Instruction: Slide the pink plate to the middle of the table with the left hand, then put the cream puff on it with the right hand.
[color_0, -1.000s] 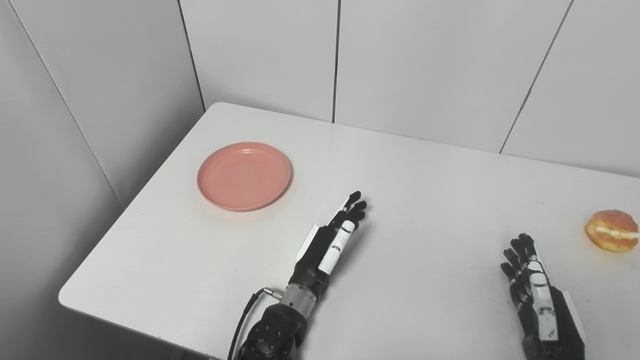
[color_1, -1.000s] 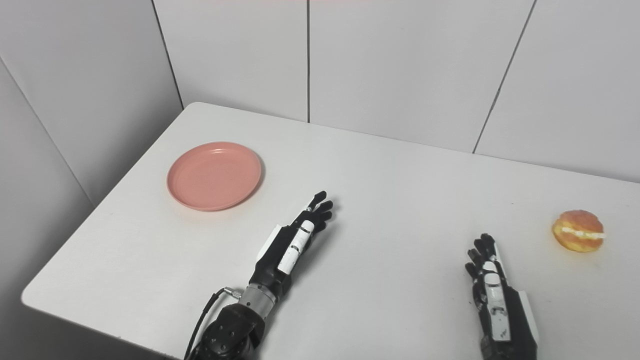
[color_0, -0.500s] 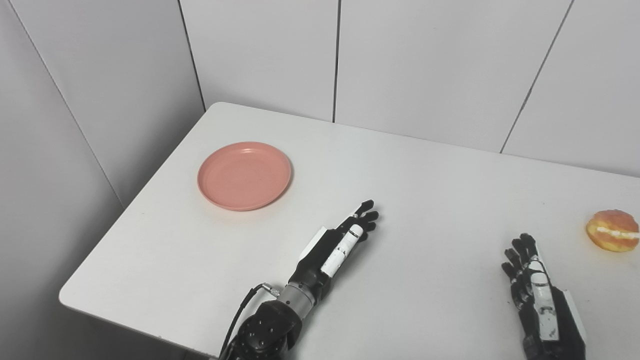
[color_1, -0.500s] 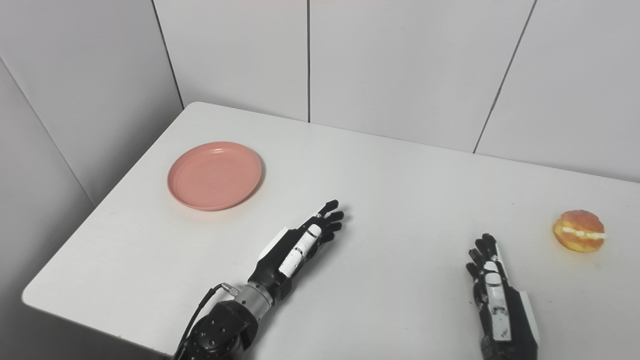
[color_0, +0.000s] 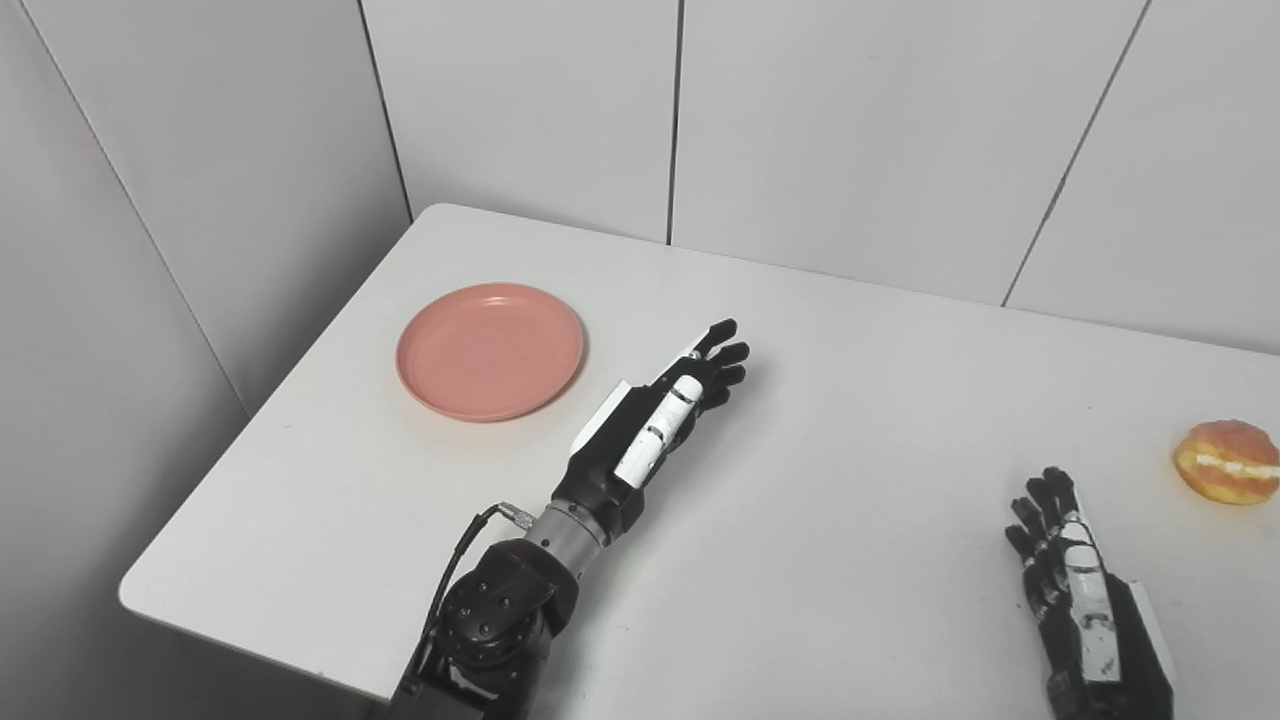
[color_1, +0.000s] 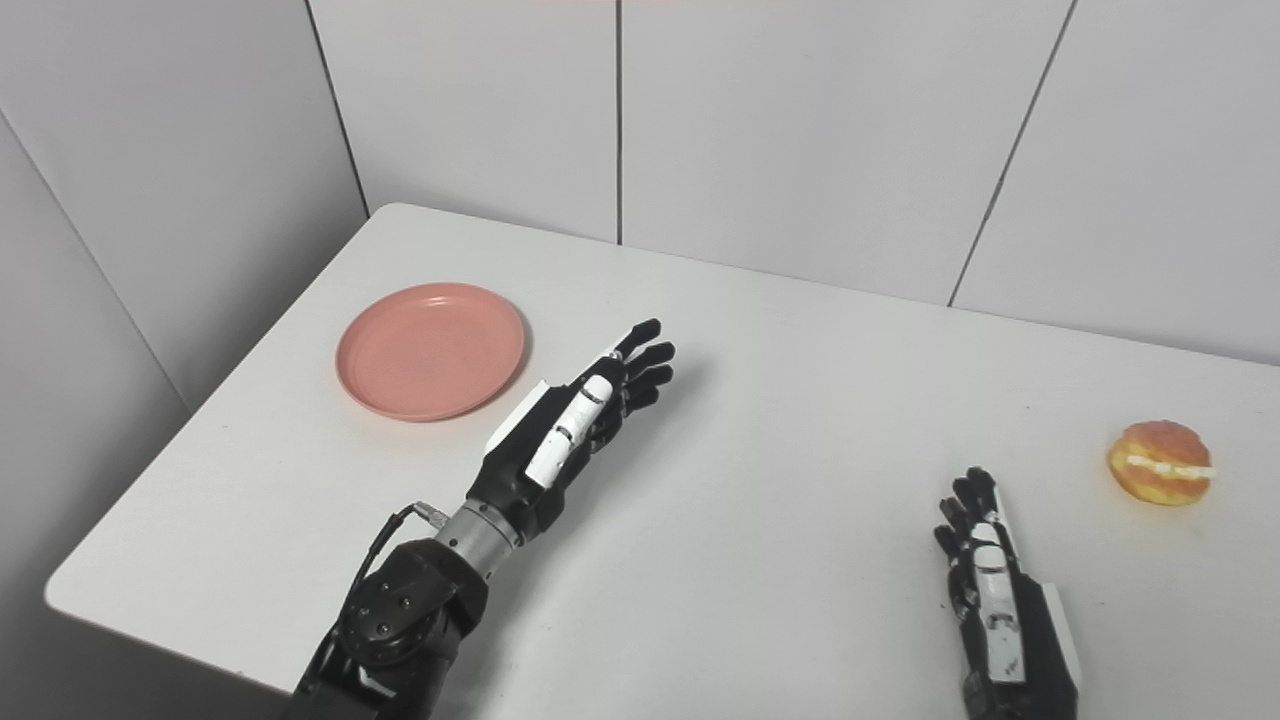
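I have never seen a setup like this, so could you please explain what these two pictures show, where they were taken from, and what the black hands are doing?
Both pictures come from two cameras side by side on a humanoid robot's head, looking down at a white table, so they show the same scene from places slightly apart. The black and white shapes rising from the bottom edge are the robot's own arms, each ending in a hand with fingers and a thumb. The left hand is stretched out, fingers extended, just right of a pink plate but apart from it. The right hand is low at the near edge, fingers close together. A cream puff sits alone at the far right. Neither hand holds anything; the plate is empty.
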